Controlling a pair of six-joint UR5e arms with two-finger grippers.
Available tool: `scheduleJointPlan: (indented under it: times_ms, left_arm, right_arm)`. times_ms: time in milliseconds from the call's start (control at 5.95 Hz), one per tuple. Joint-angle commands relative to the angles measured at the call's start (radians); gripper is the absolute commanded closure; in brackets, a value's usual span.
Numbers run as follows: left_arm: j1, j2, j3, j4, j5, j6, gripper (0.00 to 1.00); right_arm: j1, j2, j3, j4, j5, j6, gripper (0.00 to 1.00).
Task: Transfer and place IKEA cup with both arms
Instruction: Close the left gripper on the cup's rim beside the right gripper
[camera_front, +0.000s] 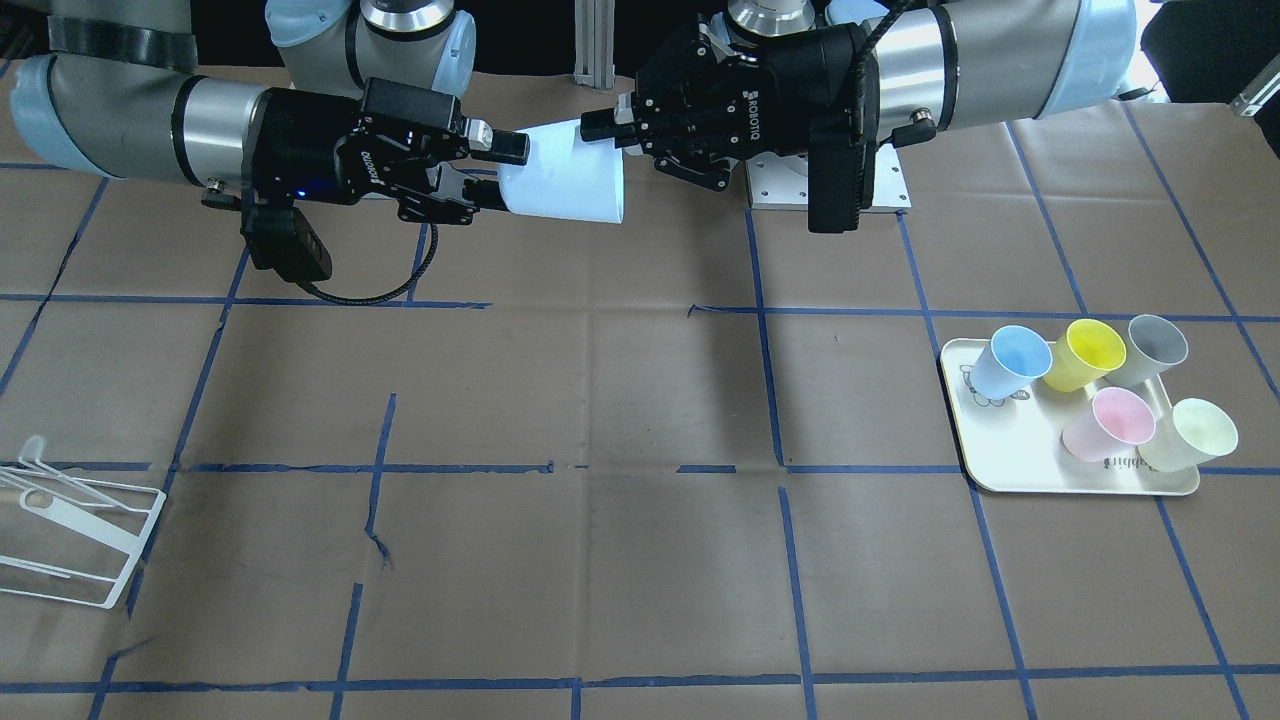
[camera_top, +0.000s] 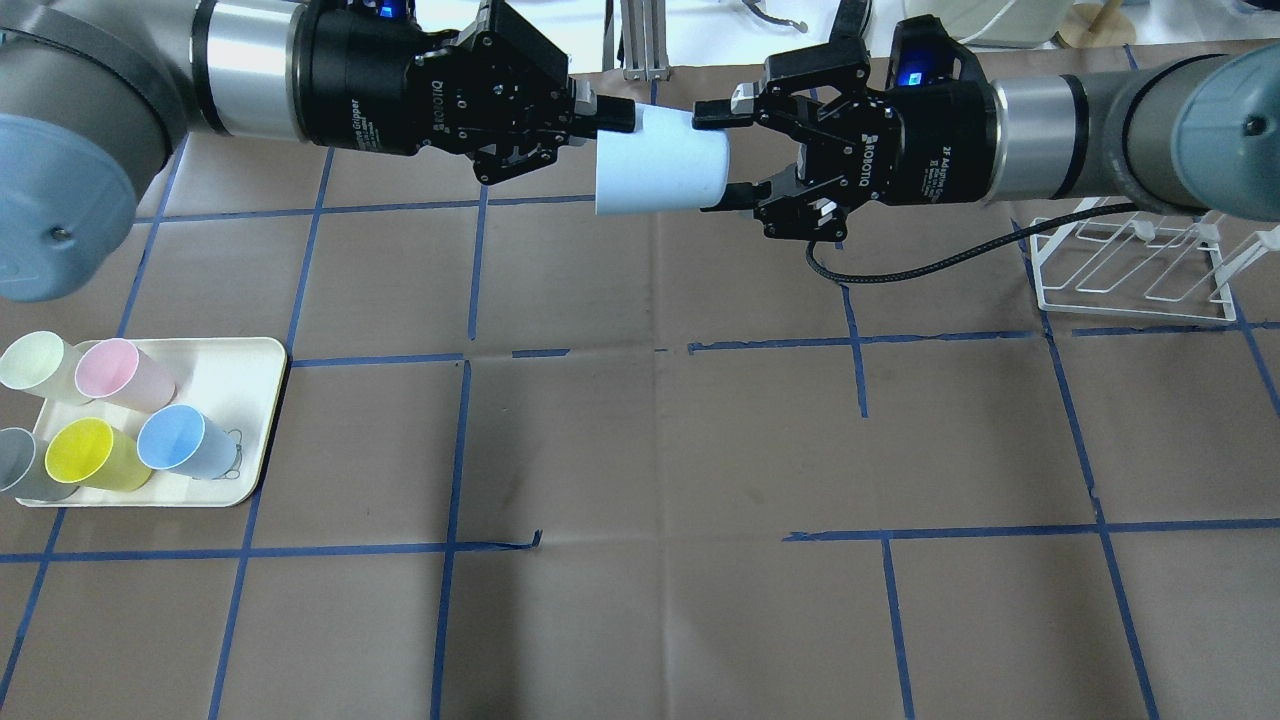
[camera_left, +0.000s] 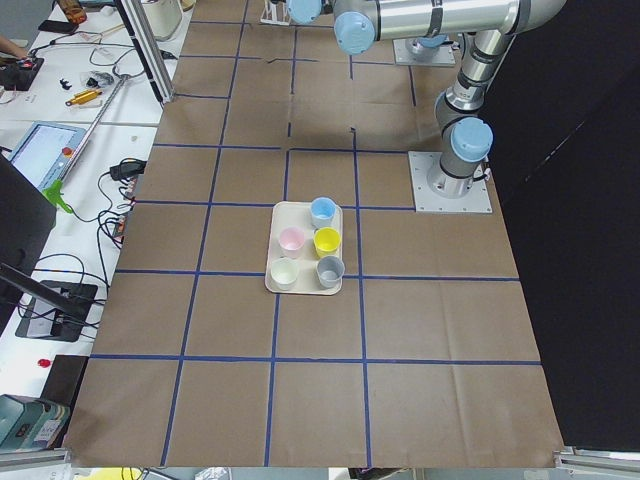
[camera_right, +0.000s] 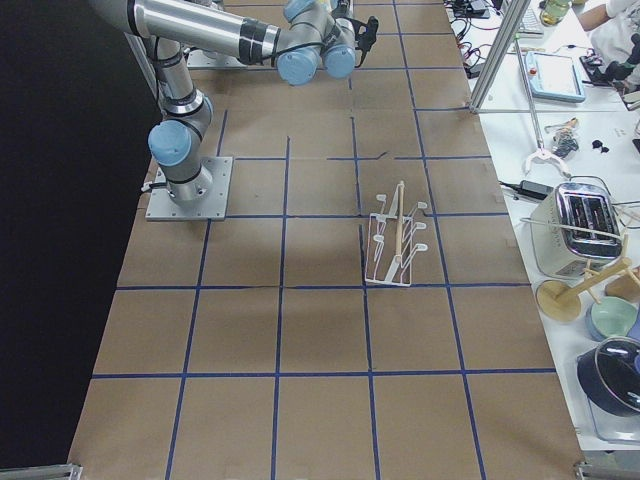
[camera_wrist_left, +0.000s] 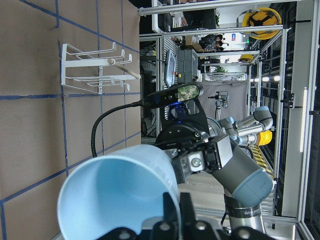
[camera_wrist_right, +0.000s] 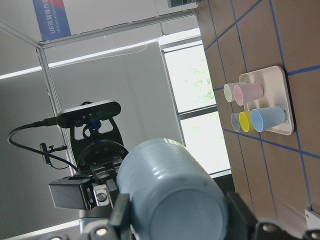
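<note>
Above the paper-covered counter (camera_top: 640, 450), between the two robot arms, the IKEA cup (camera_top: 660, 170) hangs on its side, well clear of the surface, mouth toward the left arm and base toward the right. The left gripper (camera_top: 605, 115) has its fingers (camera_top: 612, 117) pinched nearly closed on the upper rim wall. The right gripper (camera_top: 725, 150) spreads its fingers (camera_top: 716, 108) to the width of the narrow base end and appears to press it from both sides. A thin, pale blue plastic shell, tapered and smooth, the cup is likely very light, slightly springy and apt to slip. The stiffer rim or the base looks the surest hold. Well apart on the left arm's side, a cream tray (camera_top: 255, 400) carries five similar cups, among them a pink cup (camera_top: 125, 375) and a yellow cup (camera_top: 95, 455). A white wire rack (camera_top: 1130, 270) stands on the right arm's side, on brown paper gridded with blue tape.
</note>
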Motion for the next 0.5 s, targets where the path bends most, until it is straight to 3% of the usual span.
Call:
scheduleJointPlan:
  times_ms: [0, 336]
  left_arm:
    - [0.0, 0.008, 0.005, 0.001, 0.001, -0.044, 1.0]
    - [0.0, 0.004, 0.016, 0.0, 0.027, -0.043, 0.99]
  right_arm:
    - [-0.002, -0.003, -0.007, 0.001, -0.002, 0.008, 0.0]
    - [-0.024, 0.004, -0.007, -0.005, -0.006, 0.008, 0.0]
